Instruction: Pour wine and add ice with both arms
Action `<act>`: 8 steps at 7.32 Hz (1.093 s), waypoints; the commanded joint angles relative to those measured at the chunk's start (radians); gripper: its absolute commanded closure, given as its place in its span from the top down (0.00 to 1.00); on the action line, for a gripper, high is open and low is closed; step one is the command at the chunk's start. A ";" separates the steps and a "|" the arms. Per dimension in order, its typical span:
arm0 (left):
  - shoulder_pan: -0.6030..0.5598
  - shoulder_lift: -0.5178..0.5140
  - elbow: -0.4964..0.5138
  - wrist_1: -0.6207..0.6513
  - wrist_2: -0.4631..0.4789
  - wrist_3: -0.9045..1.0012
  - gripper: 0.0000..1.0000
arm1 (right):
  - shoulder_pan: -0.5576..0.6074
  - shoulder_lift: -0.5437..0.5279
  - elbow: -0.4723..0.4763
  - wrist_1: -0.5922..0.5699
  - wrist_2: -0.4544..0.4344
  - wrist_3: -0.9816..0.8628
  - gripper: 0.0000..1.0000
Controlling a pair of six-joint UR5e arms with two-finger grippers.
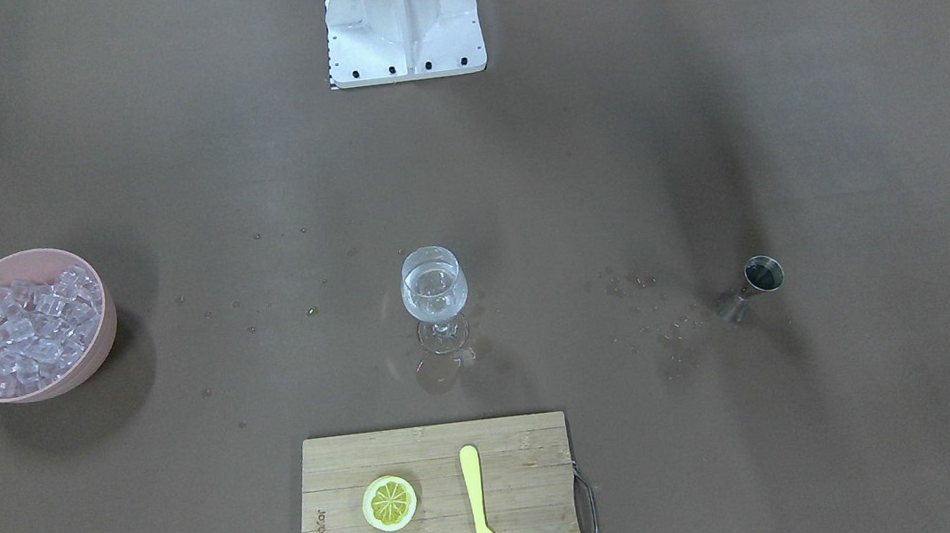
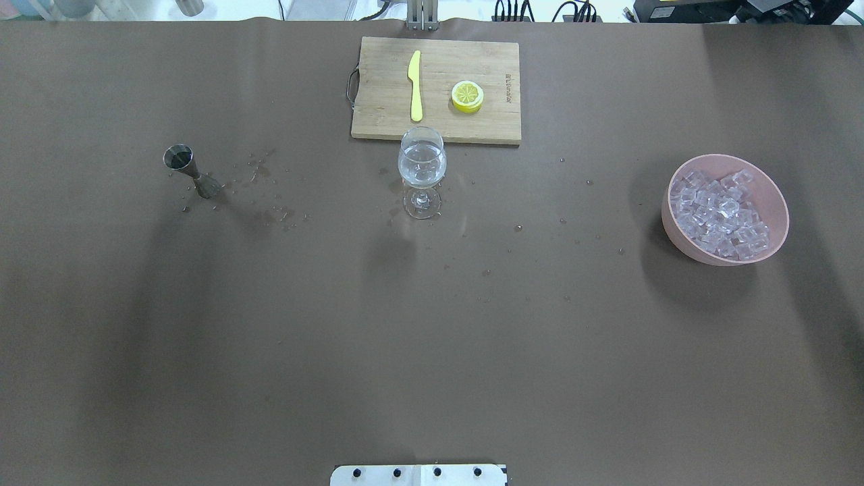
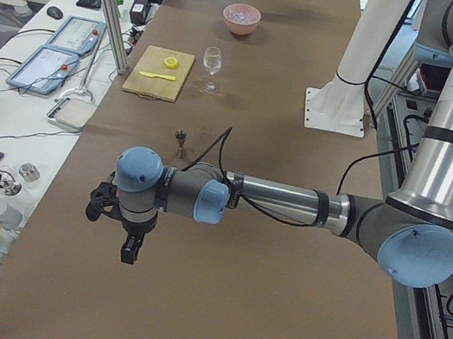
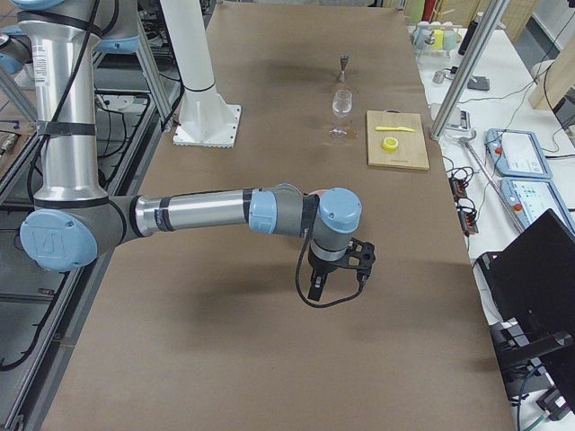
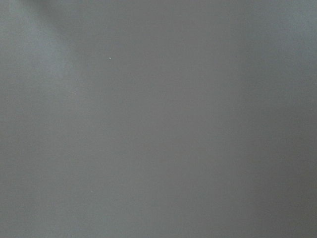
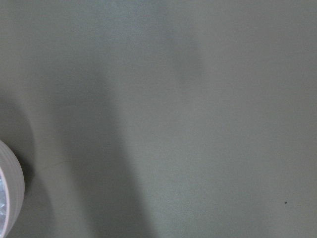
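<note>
Wine: the clear, colourless wine [image 1: 435, 300] sits in the stemmed clear wine glass [image 1: 434, 293] at mid-counter, so the pour looks done.
Jigger: the small steel double-cone jigger [image 1: 754, 284] stands upright, well apart from the glass, with drops around it.
Ice: the heap of clear ice cubes [image 1: 31, 330] fills the round pink bowl [image 1: 96, 354]. No cubes are in the glass, so this step is still to do.
Left claw: the black left claw [image 3: 127, 254] hangs over the bare brown counter [image 1: 688, 99]. I cannot tell whether it is released or clenched.
Right claw: the black right claw [image 4: 314, 289] hangs near the bowl, its state likewise untellable.
Writing: a burnt-in word runs along one edge of the bamboo cutting board [image 1: 521, 512], too small to read.
</note>
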 commanded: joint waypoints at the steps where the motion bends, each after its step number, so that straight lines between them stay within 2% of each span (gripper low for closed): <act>1: 0.000 -0.002 -0.016 -0.002 0.007 0.006 0.98 | 0.000 0.001 0.004 0.000 0.000 0.002 1.00; 3: 0.000 0.030 -0.023 -0.031 -0.002 0.002 0.98 | 0.000 0.001 0.010 -0.001 0.002 0.002 1.00; 6: 0.027 -0.033 -0.120 -0.035 0.012 -0.023 0.98 | 0.000 -0.002 0.026 -0.001 0.014 0.003 1.00; 7: 0.093 -0.038 -0.164 -0.039 0.000 -0.117 0.98 | 0.000 -0.011 0.043 -0.001 0.014 0.003 1.00; 8: 0.183 -0.051 -0.236 -0.033 0.012 -0.319 0.98 | 0.000 -0.016 0.055 -0.001 0.015 0.003 1.00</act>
